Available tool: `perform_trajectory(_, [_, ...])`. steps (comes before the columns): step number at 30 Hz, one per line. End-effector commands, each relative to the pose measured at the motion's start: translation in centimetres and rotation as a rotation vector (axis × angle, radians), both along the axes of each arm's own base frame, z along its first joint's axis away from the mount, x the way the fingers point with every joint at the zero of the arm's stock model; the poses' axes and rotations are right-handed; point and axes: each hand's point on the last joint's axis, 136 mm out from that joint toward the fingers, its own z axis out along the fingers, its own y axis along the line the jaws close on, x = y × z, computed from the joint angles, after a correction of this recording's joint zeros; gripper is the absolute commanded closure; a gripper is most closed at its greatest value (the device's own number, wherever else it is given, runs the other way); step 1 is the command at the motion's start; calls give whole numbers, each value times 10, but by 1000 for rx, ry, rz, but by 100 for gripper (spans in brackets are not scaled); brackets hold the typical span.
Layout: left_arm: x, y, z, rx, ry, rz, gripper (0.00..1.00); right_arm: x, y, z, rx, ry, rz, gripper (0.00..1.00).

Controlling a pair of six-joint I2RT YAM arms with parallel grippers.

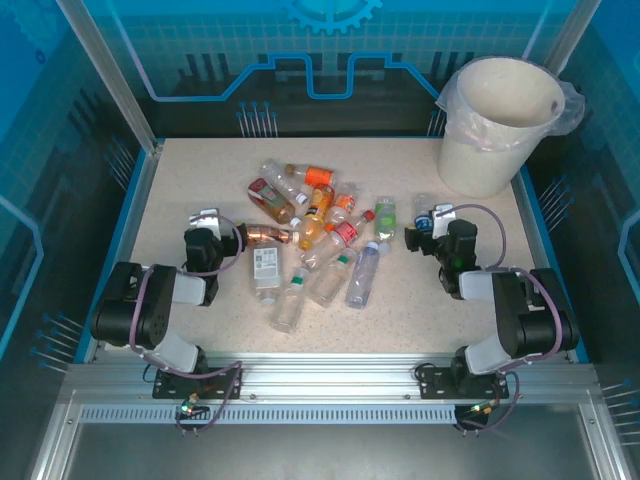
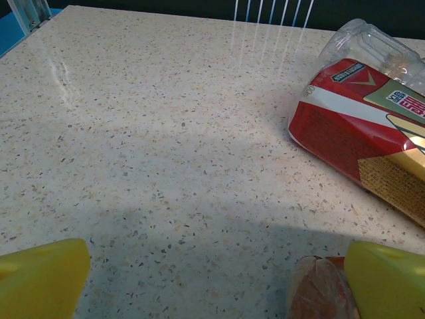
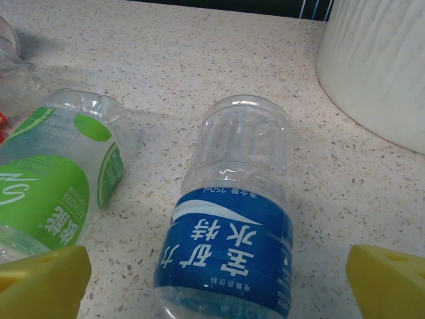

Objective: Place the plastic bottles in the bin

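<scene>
My right claw [image 3: 216, 286] hangs spread wide over the blue-labelled bottle [image 3: 229, 226]. I should settle squarely astride its label before pinching, then lift toward the bin [image 3: 378, 66], far right.

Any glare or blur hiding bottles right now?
Left wrist: glare streaks on the speckled table, broad shadow nearer the camera; red-labelled clear plastic bottle sharp. Right wrist: blue-labelled clear plastic bottle crisp, yellow fingertips blurred. Top external: even light.
</scene>
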Motion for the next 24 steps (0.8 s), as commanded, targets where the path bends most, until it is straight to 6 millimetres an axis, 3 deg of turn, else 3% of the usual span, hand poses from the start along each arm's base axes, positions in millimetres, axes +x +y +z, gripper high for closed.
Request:
perform_trajectory(1, [8,-4,17,23,-51,-23,1,7,3,11,5,-37,20,0])
perform_trajectory(24, [9,-6,17,22,-48,-35,1,7,3,11,5,-37,19,0])
